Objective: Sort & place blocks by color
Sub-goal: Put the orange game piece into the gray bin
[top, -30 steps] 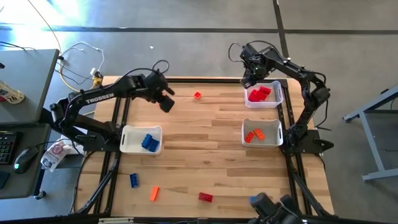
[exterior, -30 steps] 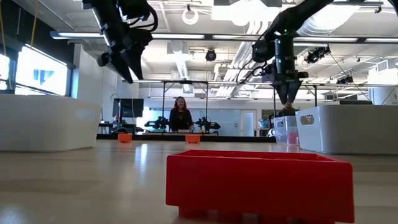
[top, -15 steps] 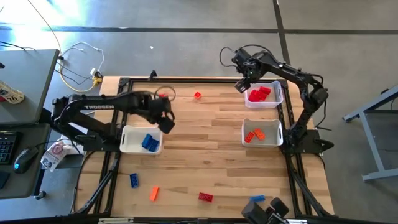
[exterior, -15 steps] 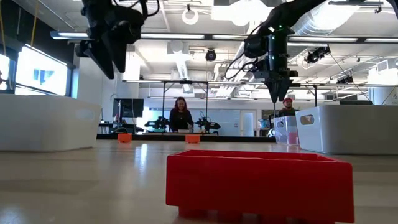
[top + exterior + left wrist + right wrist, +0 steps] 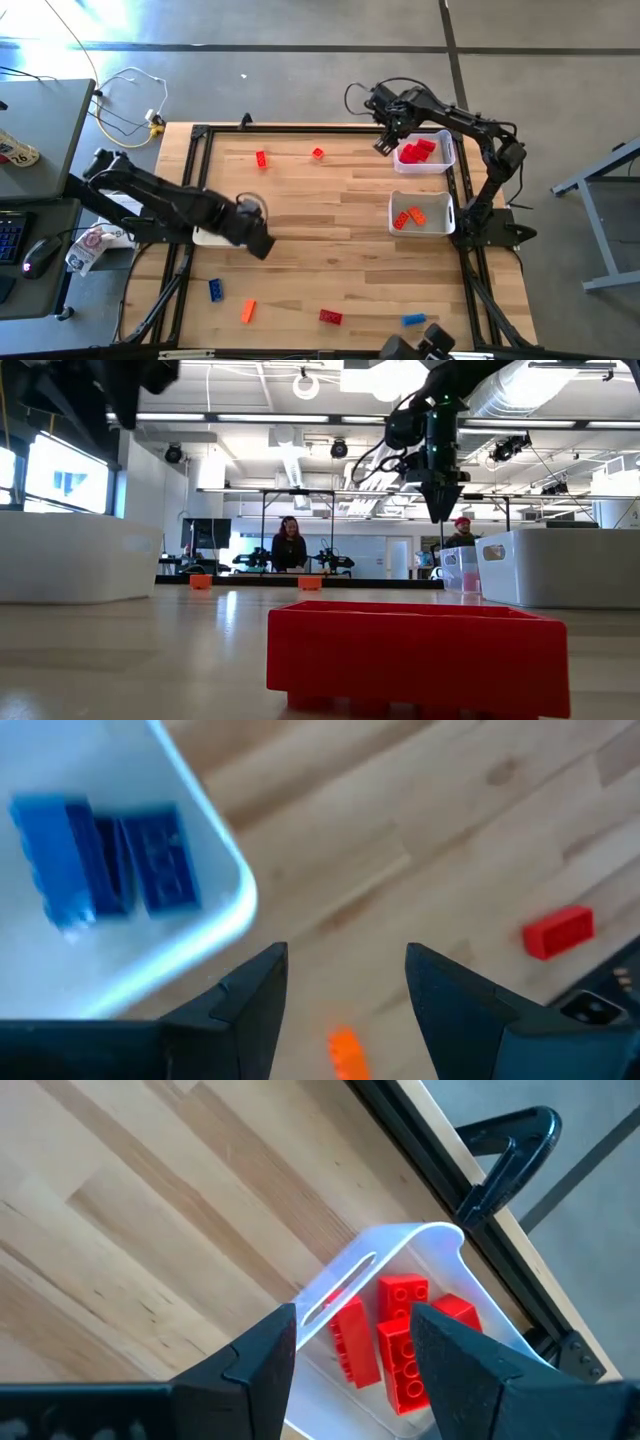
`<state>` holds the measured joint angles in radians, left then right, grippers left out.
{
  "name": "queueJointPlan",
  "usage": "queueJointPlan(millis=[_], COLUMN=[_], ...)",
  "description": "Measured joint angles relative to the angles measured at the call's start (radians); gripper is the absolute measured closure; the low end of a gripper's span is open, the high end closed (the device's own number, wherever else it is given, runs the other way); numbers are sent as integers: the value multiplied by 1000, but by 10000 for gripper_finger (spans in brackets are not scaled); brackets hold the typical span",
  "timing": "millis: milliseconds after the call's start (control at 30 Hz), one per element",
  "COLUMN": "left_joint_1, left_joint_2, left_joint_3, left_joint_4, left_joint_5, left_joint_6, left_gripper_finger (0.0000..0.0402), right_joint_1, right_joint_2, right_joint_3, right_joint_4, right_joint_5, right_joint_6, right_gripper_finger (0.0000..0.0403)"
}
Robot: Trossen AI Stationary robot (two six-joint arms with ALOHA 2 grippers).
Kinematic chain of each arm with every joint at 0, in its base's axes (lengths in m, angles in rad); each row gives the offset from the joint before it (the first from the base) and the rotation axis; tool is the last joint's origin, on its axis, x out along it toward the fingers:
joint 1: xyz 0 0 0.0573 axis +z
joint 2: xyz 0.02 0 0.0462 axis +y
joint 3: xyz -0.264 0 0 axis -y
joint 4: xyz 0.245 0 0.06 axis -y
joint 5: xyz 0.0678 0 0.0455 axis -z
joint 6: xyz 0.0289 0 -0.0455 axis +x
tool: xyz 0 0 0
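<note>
My left gripper (image 5: 258, 243) (image 5: 345, 982) hangs open above the table beside the right rim of a white bin (image 5: 215, 915). Two blue blocks (image 5: 105, 860) lie in that bin. My right gripper (image 5: 384, 146) (image 5: 355, 1342) is open and empty, just left of the white bin (image 5: 441, 160) that holds several red blocks (image 5: 398, 1335). An orange-block bin (image 5: 421, 214) sits nearer. Loose on the table lie red blocks (image 5: 261, 158) (image 5: 318, 153) (image 5: 330, 317), blue blocks (image 5: 215, 290) (image 5: 413, 320) and an orange block (image 5: 248, 311).
A dark frame runs along the table's edges, with a black clamp (image 5: 505, 1165) at the far right corner. In the low view a red block (image 5: 415, 655) fills the foreground, and people stand in the room behind. Bare wood lies between the bins at mid-table.
My left gripper has swung from the far middle of the table toward the near edge, ending at the blue bin's right side; the red block it had been above now shows. My right gripper has moved from above the red bin toward the table's left, past the bin's rim.
</note>
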<state>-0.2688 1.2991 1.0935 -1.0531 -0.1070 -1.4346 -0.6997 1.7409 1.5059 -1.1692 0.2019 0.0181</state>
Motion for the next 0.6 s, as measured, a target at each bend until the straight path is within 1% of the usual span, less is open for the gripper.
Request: queueJointPlan(millis=[167,300,433,600], left_joint_1=[-159,-260,-324,-365], left_joint_2=[20,61,115,190], left_joint_3=[1,1,1,1], left_joint_4=[9,24,77,142], left_joint_5=[-32,-33,-39,-39], left_joint_6=[-252,-413,-518,-587], left_gripper_finger=[213,213,213,213], right_joint_1=[18,32,43,52], right_joint_2=[0,0,0,0], right_joint_3=[0,0,0,0], right_joint_4=[0,1,3,4], right_joint_5=[0,0,0,-1], right_joint_6=[0,0,0,0], right_gripper_finger=[219,219,219,219])
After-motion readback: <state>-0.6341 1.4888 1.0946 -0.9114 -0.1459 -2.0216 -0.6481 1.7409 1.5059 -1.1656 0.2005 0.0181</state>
